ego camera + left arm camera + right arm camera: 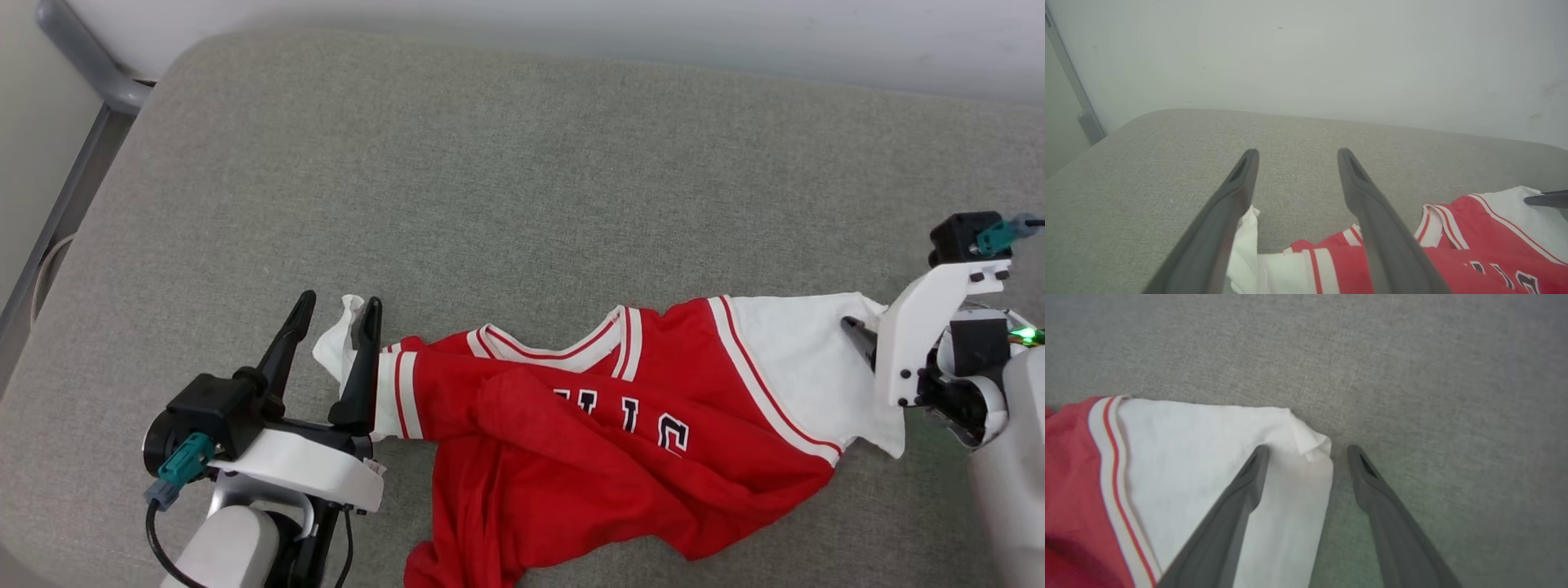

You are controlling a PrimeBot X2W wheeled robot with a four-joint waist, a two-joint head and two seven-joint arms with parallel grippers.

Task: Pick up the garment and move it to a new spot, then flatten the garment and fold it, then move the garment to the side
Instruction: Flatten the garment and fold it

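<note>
- Head view: the garment is lying crumpled on the grey cushion. Its long axis is running side to side, with one white sleeve reaching toward each arm and the red body bunching toward the near edge.
- The left gripper is standing spread and holding nothing. The left sleeve is lying on the cushion well below its raised fingers, with its crumpled tip showing beside the finger nearer the red body.
- In the left wrist view that sleeve is showing low in the picture, beneath the two fingers.
- The right gripper is also spread and grasping nothing. One finger is lying over the right sleeve and the other over bare cushion, with the sleeve's folded corner sitting between the tips.
- Each arm is sitting at its own end of the garment, the right gripper down at its sleeve and the left still well above the cushion. I am judging that the coming lift is turning on a two-handed pinch of the sleeves, and the right sleeve is looking the nearer to being gripped.
</note>
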